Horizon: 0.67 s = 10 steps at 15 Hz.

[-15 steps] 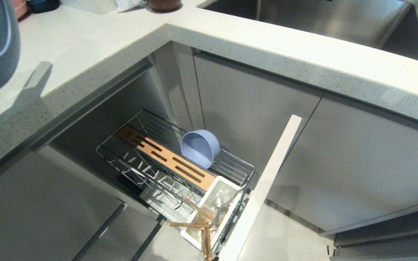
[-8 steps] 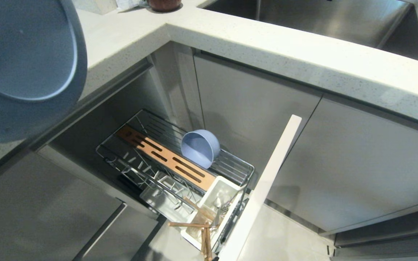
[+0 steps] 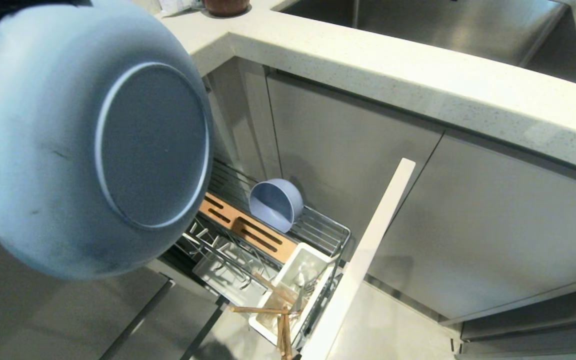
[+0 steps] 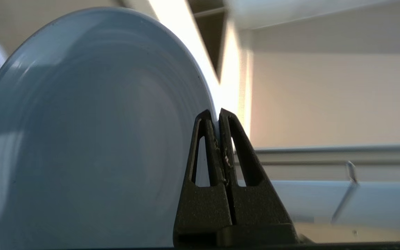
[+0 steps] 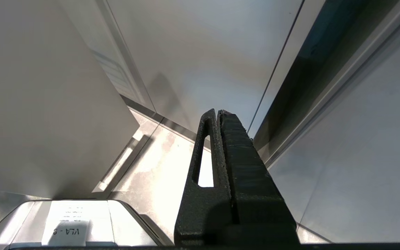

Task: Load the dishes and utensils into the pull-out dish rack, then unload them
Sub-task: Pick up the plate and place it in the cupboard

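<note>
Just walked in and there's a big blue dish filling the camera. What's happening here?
The robot is loading the pull-out dish rack. Its left gripper is shut on the rim of the light-blue plate, held up near the head camera above the rack. The light-blue bowl already lies on its side in the rack, and the chopsticks stand in the white utensil cup. The right gripper is shut, empty and parked low by the cabinets.

You see a matte light-blue plate point(image 3: 88, 140) and matching bowl point(image 3: 275, 204). The dish rack point(image 3: 318, 227) is shiny chrome wire with a slotted wooden strip point(image 3: 248, 231) and white plastic cup point(image 3: 313, 260). Speckled stone countertop point(image 3: 393, 60) looks smooth.
</note>
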### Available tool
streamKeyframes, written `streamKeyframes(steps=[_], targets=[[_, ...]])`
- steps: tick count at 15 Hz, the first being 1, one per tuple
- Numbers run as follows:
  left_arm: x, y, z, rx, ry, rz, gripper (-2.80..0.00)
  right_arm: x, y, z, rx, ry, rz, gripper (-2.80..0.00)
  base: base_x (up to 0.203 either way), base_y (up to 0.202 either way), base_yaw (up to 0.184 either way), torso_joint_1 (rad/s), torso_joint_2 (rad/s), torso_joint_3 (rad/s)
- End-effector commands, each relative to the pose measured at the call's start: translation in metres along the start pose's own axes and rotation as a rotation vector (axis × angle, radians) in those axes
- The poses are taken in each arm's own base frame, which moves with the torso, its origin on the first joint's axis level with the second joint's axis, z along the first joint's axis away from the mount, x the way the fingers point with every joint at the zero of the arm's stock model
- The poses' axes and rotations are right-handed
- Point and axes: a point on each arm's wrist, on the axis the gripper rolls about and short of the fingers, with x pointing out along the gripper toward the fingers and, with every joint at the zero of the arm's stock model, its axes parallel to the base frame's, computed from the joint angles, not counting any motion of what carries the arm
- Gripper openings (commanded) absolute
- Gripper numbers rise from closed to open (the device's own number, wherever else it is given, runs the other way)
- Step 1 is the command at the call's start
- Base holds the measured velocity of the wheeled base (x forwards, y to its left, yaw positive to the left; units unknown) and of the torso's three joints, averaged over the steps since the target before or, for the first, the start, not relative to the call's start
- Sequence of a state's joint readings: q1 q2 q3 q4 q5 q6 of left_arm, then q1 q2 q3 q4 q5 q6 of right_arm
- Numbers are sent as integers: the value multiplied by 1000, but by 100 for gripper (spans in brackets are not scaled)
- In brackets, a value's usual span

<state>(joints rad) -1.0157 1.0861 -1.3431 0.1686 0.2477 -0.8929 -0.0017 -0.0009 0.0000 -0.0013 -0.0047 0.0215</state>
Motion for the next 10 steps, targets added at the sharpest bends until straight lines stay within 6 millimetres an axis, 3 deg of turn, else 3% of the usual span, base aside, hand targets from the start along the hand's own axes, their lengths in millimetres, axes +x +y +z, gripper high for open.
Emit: streamKeyframes(steps=[1, 4, 6, 10], targets=[[29, 13, -17, -25, -14, 108, -280, 0, 0, 0, 0, -1, 0, -280, 0, 0, 0, 0, 0, 0], [56, 28, -31, -104, -107, 220, -280, 0, 0, 0, 1, -1, 0, -280, 0, 0, 0, 0, 0, 0], [77, 50, -34, -146, -183, 320, -280, 0, 0, 0, 0, -1, 0, -280, 0, 0, 0, 0, 0, 0], [93, 77, -35, -281, -288, 429, -280, 0, 0, 0, 0, -2, 0, -280, 0, 0, 0, 0, 0, 0]])
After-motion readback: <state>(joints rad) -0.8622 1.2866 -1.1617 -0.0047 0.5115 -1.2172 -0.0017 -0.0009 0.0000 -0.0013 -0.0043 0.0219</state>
